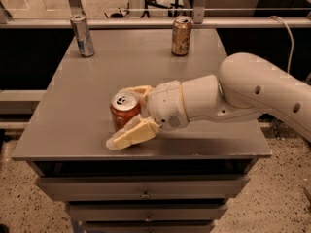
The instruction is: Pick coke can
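1. Closest to me, the table's (pixel 68 135) front edge runs just in front of the coke can (pixel 125 111). The nearer of the fingers (pixel 133 134) lies between the can and that edge, with its tip almost out at the lip. There's very little room on that side. I'd say a nudge forward could send the can toward the drop, with only the drawers (pixel 146 194) below.

2. The coke can stands upright on the table, close to the front. The gripper (pixel 118 118) sits around it with its fingers spread wide, one in front of the can and one behind. The front finger slants and looks to be touching the can low down, or nearly so. I can't tell whether it is pressing.

3. The closing looks to me like the main risk. If the slanted front finger meets the can before the rear one, the can could tip or skid out to the left, which is the open side of the gripper. A grip this low on a smooth round can might also slip as it lifts.

4. Left of the can is bare table, so a slide that way has room. Right of the can, the wrist and the thick white arm (pixel 243 91) fill the space.

5. Far behind the can stand a gold-tan can (pixel 181 35) and a silver-and-blue can (pixel 82 35) at the table's back edge. Both are well apart from it, with a rail (pixel 146 23) beyond them. They shouldn't trouble a lift straight up.
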Controlling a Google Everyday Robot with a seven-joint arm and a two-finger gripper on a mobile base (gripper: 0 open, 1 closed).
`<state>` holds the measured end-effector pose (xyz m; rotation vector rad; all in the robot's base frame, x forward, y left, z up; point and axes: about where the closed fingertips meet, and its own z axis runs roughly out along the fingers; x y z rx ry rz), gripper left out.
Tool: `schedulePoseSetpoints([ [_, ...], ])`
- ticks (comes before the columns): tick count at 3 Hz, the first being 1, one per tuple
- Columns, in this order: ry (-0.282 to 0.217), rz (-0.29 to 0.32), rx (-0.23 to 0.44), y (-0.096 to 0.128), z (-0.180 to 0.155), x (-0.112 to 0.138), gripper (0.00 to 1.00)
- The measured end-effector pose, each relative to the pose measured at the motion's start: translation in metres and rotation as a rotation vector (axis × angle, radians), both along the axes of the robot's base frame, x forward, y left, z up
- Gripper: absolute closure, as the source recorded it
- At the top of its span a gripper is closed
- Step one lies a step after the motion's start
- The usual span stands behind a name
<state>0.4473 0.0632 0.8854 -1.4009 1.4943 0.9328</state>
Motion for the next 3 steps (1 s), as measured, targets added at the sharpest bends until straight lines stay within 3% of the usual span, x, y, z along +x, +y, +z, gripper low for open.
schedulePoseSetpoints([
  [1,0.012,0.004,0.016,0.0105,-0.0155,-0.0043,0.47],
  [2,0.008,-0.01,0.015,0.0062,-0.0166,-0.0017,0.78],
  [3,0.008,-0.01,0.015,0.0062,-0.0159,-0.0017,0.99],
])
